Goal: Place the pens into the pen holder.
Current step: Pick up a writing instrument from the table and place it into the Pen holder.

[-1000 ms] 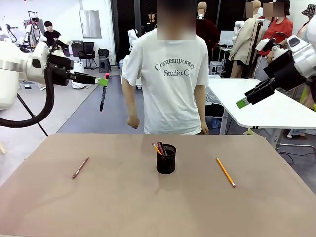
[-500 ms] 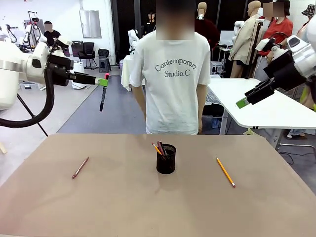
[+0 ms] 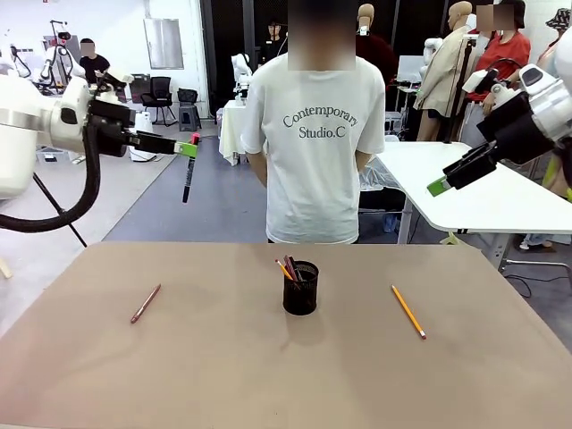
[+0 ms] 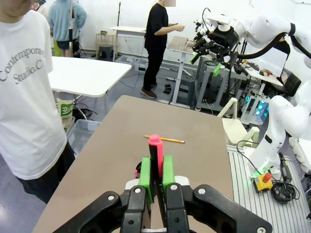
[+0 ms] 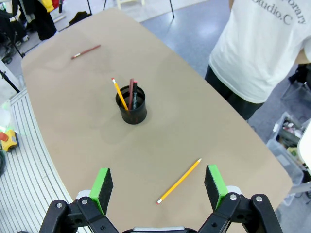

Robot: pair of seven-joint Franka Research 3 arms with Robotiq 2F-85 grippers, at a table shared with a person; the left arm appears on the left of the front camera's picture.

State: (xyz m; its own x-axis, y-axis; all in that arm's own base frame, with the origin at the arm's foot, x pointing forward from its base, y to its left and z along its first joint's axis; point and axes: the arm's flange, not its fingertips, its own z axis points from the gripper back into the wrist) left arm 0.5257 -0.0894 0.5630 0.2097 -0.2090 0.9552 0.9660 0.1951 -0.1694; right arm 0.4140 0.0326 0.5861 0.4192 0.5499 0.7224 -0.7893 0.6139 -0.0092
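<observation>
High above the table's left side, my left gripper (image 3: pixel 190 147) is shut on a dark pen with a red tip (image 3: pixel 188 177), which hangs down from the pads. The left wrist view has that pen (image 4: pixel 155 154) clamped between the green pads of the left gripper (image 4: pixel 156 175). The black mesh pen holder (image 3: pixel 300 288) stands mid-table with pens in it. A brownish-pink pen (image 3: pixel 145 304) lies to its left and a yellow pencil (image 3: pixel 408 311) to its right. My right gripper (image 3: pixel 450 177) hovers open, high at the right. The right wrist view looks down between the open right gripper (image 5: pixel 159 183) at the holder (image 5: pixel 132 108), the pencil (image 5: pixel 179 181) and the pink pen (image 5: pixel 86 51).
A person in a white T-shirt (image 3: pixel 315 134) stands at the table's far edge, behind the holder, hands off the table. A white table (image 3: pixel 465 188) stands behind at the right. The brown tabletop (image 3: pixel 268 375) is bare toward the near edge.
The person has shifted slightly to the right and drawn both arms back. Both arms and the held pen have stayed in place.
</observation>
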